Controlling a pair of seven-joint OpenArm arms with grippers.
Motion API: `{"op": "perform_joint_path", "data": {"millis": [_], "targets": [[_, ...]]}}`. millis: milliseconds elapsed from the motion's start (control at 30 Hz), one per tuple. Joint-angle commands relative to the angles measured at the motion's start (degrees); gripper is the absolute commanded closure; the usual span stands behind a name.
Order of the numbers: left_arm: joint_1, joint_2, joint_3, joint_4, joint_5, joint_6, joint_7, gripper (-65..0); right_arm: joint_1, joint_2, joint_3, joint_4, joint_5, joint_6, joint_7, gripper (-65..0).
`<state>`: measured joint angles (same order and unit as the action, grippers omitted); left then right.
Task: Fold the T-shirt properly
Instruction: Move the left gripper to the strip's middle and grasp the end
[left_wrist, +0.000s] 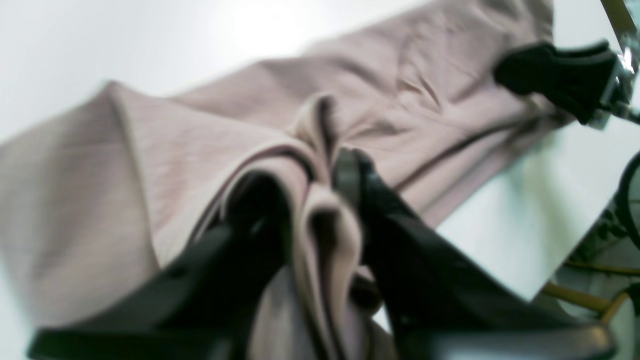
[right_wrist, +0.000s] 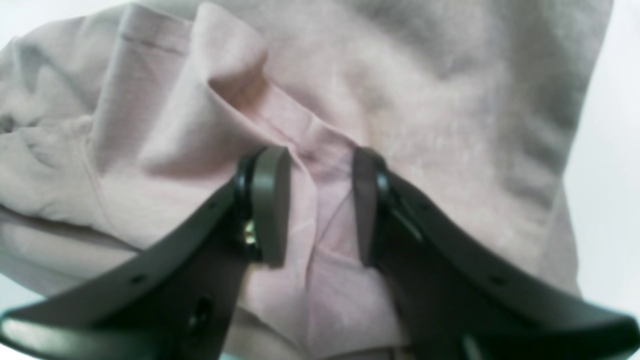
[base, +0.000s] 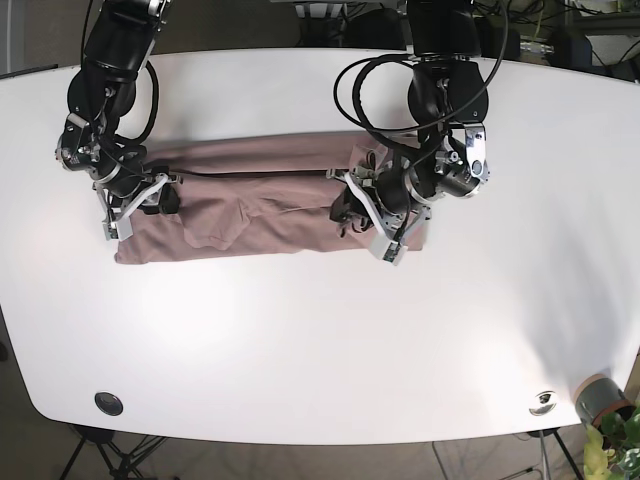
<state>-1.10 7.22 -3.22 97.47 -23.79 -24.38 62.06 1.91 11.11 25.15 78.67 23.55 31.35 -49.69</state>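
Both tools pinch cloth, the left tool (left_wrist: 320, 200) closed on a bunched fold and the right tool (right_wrist: 320, 205) on a pleat, while the T-shirt (base: 260, 195) lies on the white desk (base: 320, 330) as a long band, crosswise fold apparently left.

Bare table (base: 300, 340) around T-shirt (base: 260, 200)

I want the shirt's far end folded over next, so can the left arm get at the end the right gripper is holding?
Probably not: the left gripper is shut on the T-shirt, and the right gripper already occupies that end.
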Motion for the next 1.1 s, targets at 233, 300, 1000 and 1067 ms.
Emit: {"op": "perform_joint_path", "data": {"millis": [233, 300, 1000, 1067], "targets": [[-2.1, -0.1, 5.7, -1.0, -1.0, 1.0, -1.1, -28.2, 0.7, 0.5, 0.0, 0.6, -0.7, -0.19, -0.9, -20.8], [-2.3, -0.1, 8.4, -0.1, -1.0, 4.7, -1.1, -32.6, 0.7, 0.5, 0.0, 0.6, -0.7, -0.19, -0.9, -20.8], [-1.6, -10.8, 18.1, 8.7, 8.5, 8.5, -1.1, -38.5, 0.7, 0.5, 0.0, 0.6, -0.7, -0.19, -0.9, -20.8], [-0.6, -11.5, 17.7, 7.0, 8.5, 8.5, -1.2, -38.1, 0.7, 0.5, 0.0, 0.6, -0.7, -0.19, -0.9, -20.8]]}}
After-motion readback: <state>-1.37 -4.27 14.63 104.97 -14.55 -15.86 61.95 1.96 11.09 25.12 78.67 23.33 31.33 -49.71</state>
